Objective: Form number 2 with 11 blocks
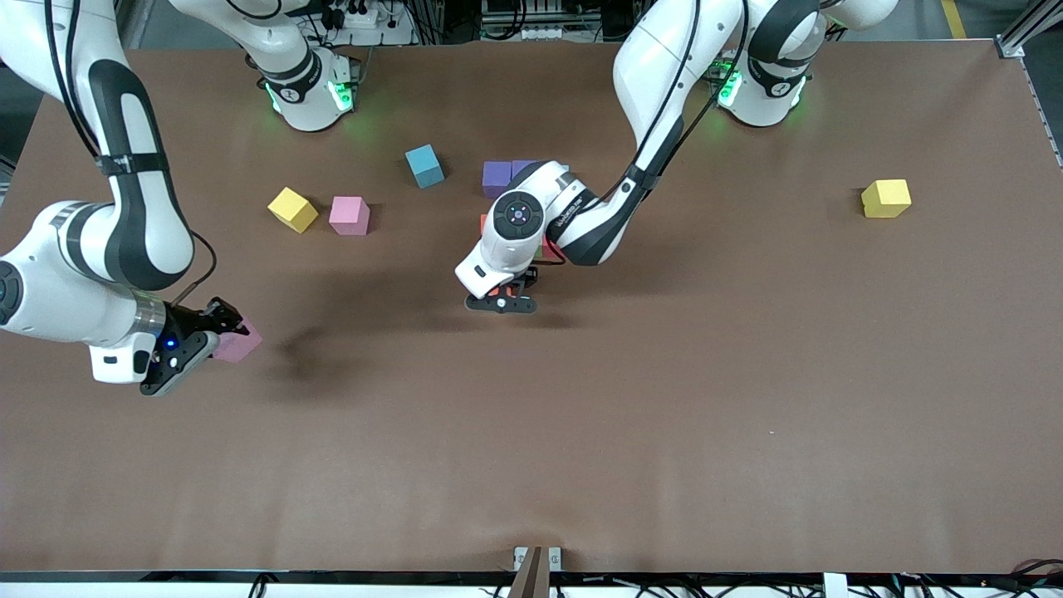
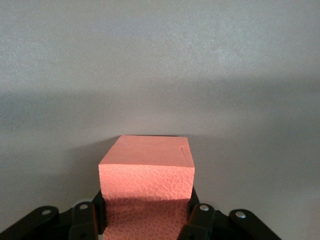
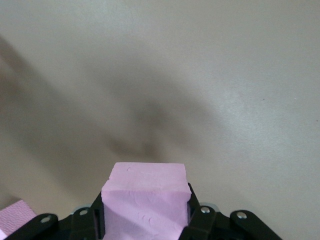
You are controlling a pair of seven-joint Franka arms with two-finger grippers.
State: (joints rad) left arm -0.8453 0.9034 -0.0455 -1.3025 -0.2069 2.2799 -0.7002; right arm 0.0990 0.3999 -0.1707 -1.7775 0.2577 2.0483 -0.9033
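Both arms carry a cube, presumably for the digit forming mid-tabletop: left gripper, jaws pinching an orange block, sits low just nearer the camera than the partly hidden cluster under its wrist, where purple blocks show. Right gripper, jaws clamped on a pink block, hangs over the tabletop at the right arm's end, forearm bent low. Loose: light blue block, pink block, two yellow blocks.
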